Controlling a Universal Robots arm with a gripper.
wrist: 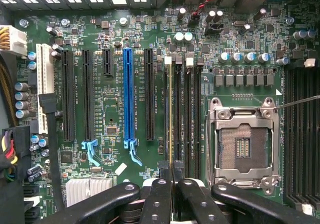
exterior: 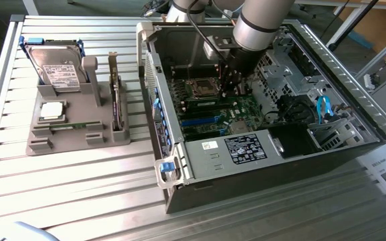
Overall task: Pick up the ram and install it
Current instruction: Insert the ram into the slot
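My gripper (wrist: 171, 173) is down inside the open computer case (exterior: 354, 145), over the motherboard (exterior: 236, 108) next to the empty processor socket (wrist: 243, 145). Its two black fingers (wrist: 161, 194) are pressed together on the ram (wrist: 170, 108). I see the ram edge-on as a thin tan line running along the first memory slot, the one farthest from the socket. Whether it is fully seated in that slot cannot be told. In the exterior view the gripper (exterior: 230, 85) shows below the arm.
Three other memory slots (wrist: 188, 114) lie beside the ram, and on its other side, past a black slot, a blue expansion slot (wrist: 128, 93). On the exterior view's left a grey holder (exterior: 66, 143) carries a hard drive (exterior: 58, 68), a processor chip (exterior: 51, 111), an upright card (exterior: 116, 100) and a thin green strip (exterior: 69, 126).
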